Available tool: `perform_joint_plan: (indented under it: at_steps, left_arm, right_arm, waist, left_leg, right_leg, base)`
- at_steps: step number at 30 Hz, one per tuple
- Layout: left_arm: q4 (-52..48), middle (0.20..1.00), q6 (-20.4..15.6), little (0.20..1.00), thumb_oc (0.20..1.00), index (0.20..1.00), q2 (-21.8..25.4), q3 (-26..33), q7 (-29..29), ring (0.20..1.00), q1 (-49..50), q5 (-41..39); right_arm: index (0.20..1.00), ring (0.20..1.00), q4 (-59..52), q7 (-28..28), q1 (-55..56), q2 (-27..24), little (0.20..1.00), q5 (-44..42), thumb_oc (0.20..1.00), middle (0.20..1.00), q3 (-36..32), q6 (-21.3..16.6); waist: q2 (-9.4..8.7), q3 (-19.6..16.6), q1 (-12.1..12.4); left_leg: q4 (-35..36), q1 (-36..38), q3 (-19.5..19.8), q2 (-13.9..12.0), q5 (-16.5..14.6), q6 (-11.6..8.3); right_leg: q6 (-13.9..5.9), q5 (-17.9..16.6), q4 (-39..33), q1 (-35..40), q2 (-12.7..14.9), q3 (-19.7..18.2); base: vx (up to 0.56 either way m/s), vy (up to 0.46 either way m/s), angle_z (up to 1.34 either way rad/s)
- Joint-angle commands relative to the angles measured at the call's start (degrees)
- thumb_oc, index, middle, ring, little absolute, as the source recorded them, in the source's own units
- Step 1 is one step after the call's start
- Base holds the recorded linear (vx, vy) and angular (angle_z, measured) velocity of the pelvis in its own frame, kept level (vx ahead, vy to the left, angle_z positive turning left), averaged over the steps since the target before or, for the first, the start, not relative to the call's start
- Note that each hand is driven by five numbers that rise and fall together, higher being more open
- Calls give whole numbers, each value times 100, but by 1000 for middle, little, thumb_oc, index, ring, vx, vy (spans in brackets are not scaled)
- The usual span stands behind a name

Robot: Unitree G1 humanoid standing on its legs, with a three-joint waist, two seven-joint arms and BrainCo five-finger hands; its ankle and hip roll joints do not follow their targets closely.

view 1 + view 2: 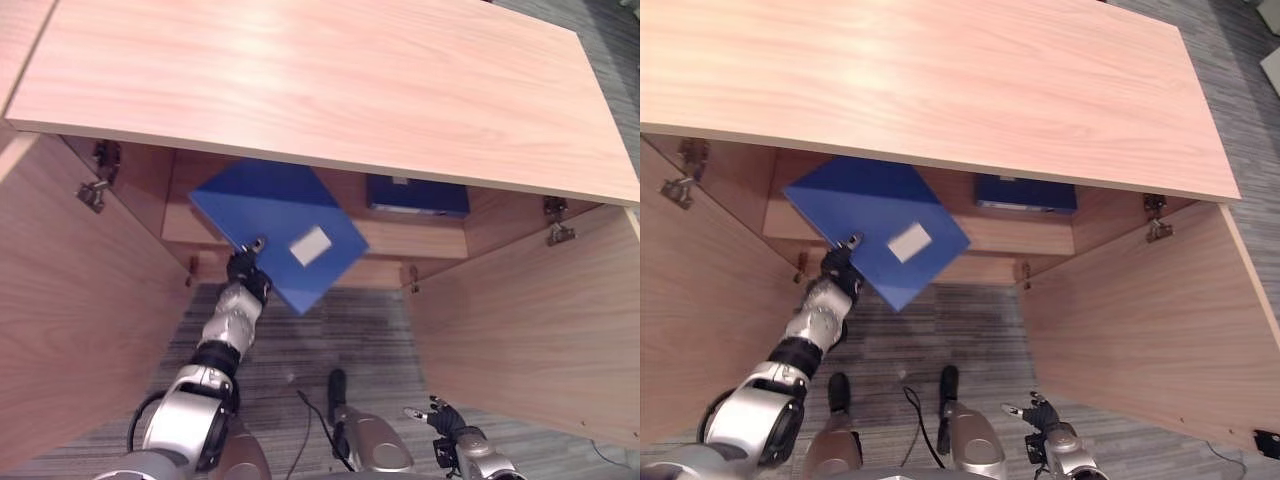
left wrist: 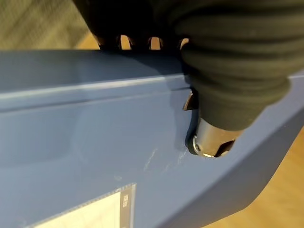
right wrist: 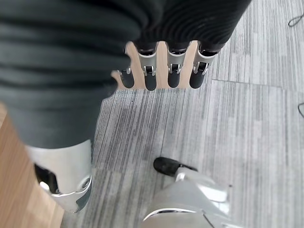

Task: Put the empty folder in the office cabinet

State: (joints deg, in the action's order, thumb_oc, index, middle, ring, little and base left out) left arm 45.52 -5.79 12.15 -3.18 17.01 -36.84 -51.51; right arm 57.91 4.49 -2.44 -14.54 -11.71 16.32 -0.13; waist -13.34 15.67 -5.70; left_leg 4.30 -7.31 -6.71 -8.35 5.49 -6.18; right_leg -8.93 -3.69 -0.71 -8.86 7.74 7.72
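Nearest me, my right hand (image 1: pixel 446 420) hangs low over the grey striped carpet (image 1: pixel 330 330), fingers straight and relaxed, holding nothing. Further out, my left hand (image 1: pixel 246 268) pinches the near edge of the blue folder (image 1: pixel 275 225), thumb (image 2: pixel 209 140) pressed on its upper face and fingers curled beneath. The folder is flat, smooth plastic, with a pale rectangular label (image 1: pixel 310 245); I see it tilted, its far part under the cabinet (image 1: pixel 320 80) top, in the open front. The cabinet is light wood-grain board, both doors swung wide. Deeper inside, a second blue binder (image 1: pixel 417 194) lies on a shelf
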Motion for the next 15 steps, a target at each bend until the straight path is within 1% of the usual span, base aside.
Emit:
perform_joint_plan:
  at_steps: [1, 3, 5, 7, 9, 10, 13, 15]
  left_arm:
    - [-23, 200, -496, 200, 200, 200, 84, 44, 47, 200, -509, -333]
    - [9, 200, -533, 200, 200, 200, 171, 108, 101, 200, -717, -455]
    - [53, 200, -625, 200, 200, 200, 261, 190, 160, 200, -943, -633]
    - [89, 200, -696, 200, 200, 200, 317, 248, 214, 200, -1141, -780]
    - [139, 200, -766, 200, 200, 200, 381, 280, 280, 200, -1371, -922]
    - [146, 200, -851, 200, 200, 200, 430, 337, 327, 200, -1576, -1089]
    - [256, 200, -945, 200, 200, 200, 475, 417, 410, 200, -1896, -1297]
    - [389, 200, -1010, 200, 200, 200, 571, 460, 459, 200, -2235, -1453]
  right_arm:
    - [1000, 1000, -285, 63, -15, -139, 1000, 128, 1000, 1000, 205, -126]
    - [1000, 1000, -300, 66, -25, -149, 1000, 124, 1000, 1000, 251, -128]
    - [1000, 1000, -273, 69, -61, -157, 1000, 102, 1000, 1000, 310, -135]
    - [1000, 1000, -270, 69, -100, -164, 1000, 76, 1000, 1000, 347, -148]
    - [1000, 1000, -274, 92, -126, -176, 1000, 22, 1000, 1000, 397, -166]
    - [1000, 1000, -312, 110, -176, -193, 1000, -22, 1000, 1000, 426, -187]
    - [1000, 1000, -400, 158, -230, -228, 1000, -92, 1000, 1000, 444, -224]
    - [1000, 1000, -488, 192, -338, -273, 1000, -192, 1000, 1000, 452, -265]
  waist:
    - [-24, -14, 184]
    - [-93, 22, 177]
    - [-152, 91, 178]
    - [-215, 165, 173]
    - [-264, 236, 164]
    - [-308, 316, 149]
    - [-354, 400, 130]
    - [-368, 463, 81]
  left_leg:
    - [-385, -114, 230, -190, -409, -82]
    - [-463, -189, 242, -213, -435, -88]
    - [-588, -260, 268, -251, -530, -90]
    - [-773, -427, 313, -254, -553, -71]
    - [-983, -566, 358, -287, -674, -60]
    - [-1219, -773, 415, -286, -758, -40]
    - [-1591, -1133, 519, -239, -892, 0]
    - [-2031, -1563, 615, -166, -1046, 59]
  right_leg:
    - [-316, 329, 814, -412, 23, 224]
    - [-313, 334, 841, -463, 12, 222]
    - [-305, 394, 924, -510, -6, 221]
    - [-285, 375, 996, -597, 9, 219]
    - [-267, 449, 1123, -679, 3, 216]
    - [-245, 492, 1280, -806, 10, 223]
    - [-208, 570, 1547, -1035, 20, 249]
    - [-184, 653, 1849, -1330, 34, 255]
  base:
    - [-1, -45, -2]
    - [0, -49, -2]
    - [16, -48, 0]
    - [-14, -38, 4]
    - [-28, -51, 7]
    - [-53, -53, 7]
    - [-40, -32, 14]
    - [-55, -7, 18]
